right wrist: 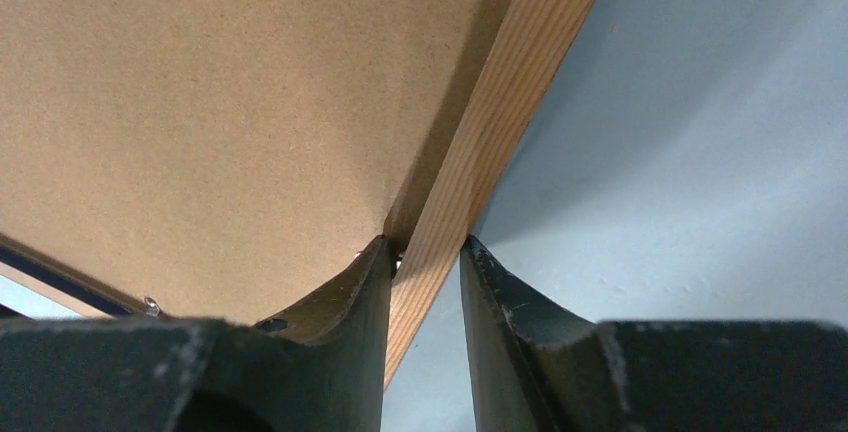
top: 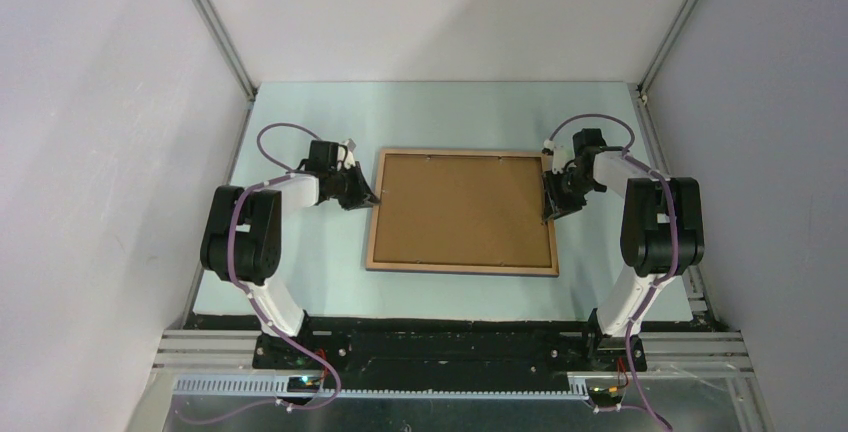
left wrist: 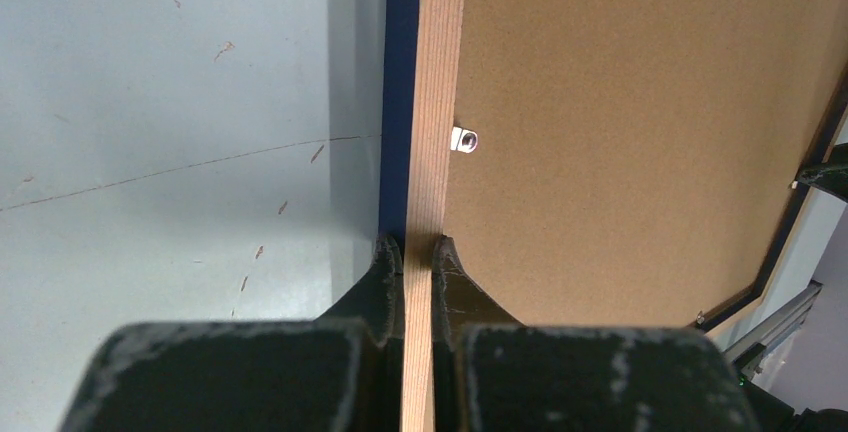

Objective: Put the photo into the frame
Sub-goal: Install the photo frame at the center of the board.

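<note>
The frame [top: 462,269] lies back up at the middle of the table, its light wood rail around the brown backing board [top: 460,207]. My left gripper [top: 372,198] is shut on the frame's left rail [left wrist: 435,102], which passes between its fingertips [left wrist: 419,247]; the rail's dark blue side shows beside it. My right gripper [top: 549,207] straddles the right rail [right wrist: 520,82], its fingertips [right wrist: 425,244] closed against it. The board also shows in both wrist views [left wrist: 620,132] [right wrist: 220,102]. The photo is hidden or out of view.
A small metal tab [left wrist: 465,139] sticks out from the left rail over the backing board. The pale green table [top: 300,272] is walled by grey panels left, right and back. Black arm bases stand at the near edge.
</note>
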`<move>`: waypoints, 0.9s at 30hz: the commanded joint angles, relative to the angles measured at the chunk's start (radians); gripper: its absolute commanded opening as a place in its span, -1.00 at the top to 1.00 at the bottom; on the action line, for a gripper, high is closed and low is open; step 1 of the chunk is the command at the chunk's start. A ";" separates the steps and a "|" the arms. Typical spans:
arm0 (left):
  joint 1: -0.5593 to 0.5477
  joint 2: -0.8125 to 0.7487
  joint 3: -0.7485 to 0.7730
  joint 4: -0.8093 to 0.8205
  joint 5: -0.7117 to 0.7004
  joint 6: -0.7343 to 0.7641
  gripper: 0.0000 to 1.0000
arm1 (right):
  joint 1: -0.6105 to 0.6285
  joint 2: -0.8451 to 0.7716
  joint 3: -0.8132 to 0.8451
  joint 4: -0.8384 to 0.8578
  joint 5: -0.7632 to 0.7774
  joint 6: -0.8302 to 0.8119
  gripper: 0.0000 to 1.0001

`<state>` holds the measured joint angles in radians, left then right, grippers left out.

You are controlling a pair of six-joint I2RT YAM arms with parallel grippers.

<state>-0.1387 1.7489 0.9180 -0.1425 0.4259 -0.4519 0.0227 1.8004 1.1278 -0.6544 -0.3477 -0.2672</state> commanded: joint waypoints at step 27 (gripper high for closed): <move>0.016 0.051 -0.030 -0.072 0.031 -0.027 1.00 | -0.009 0.016 0.003 -0.070 -0.011 -0.098 0.25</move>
<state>-0.1265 1.7546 0.9180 -0.1390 0.4496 -0.4522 0.0193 1.8011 1.1278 -0.6567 -0.3645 -0.3336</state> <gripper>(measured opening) 0.049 0.376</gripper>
